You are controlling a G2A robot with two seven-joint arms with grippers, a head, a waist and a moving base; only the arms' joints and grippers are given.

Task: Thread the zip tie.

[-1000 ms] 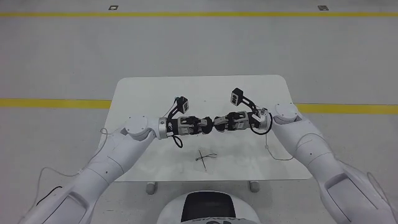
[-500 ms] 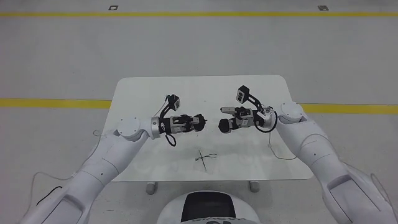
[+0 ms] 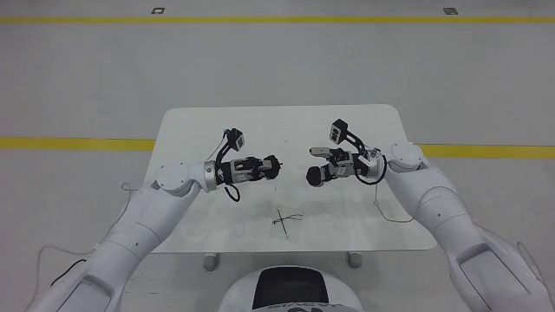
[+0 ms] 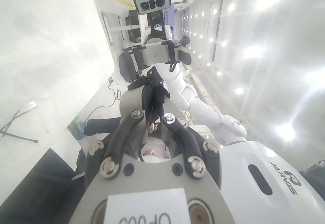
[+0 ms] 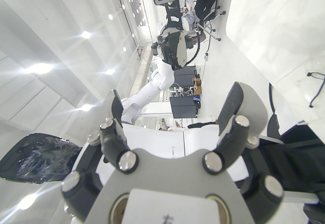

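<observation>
On the white rounded table (image 3: 191,130) some thin black plastic zip ties (image 3: 284,219) lie crossed over each other. They are in the lower middle of the top view, near the front edge of the table, and they are apart from both grippers. Both arms are held over the table, a little higher in the picture than the ties, with their tips facing one another across a gap. The left gripper (image 3: 272,166) is just left of centre. Its two dark fingers (image 4: 148,94) are pressed together, and I cannot tell if something thin is between them. The right gripper (image 3: 310,176) is just right of centre, with its ribbed pads (image 5: 229,104) spread wide and holding nothing.
</observation>
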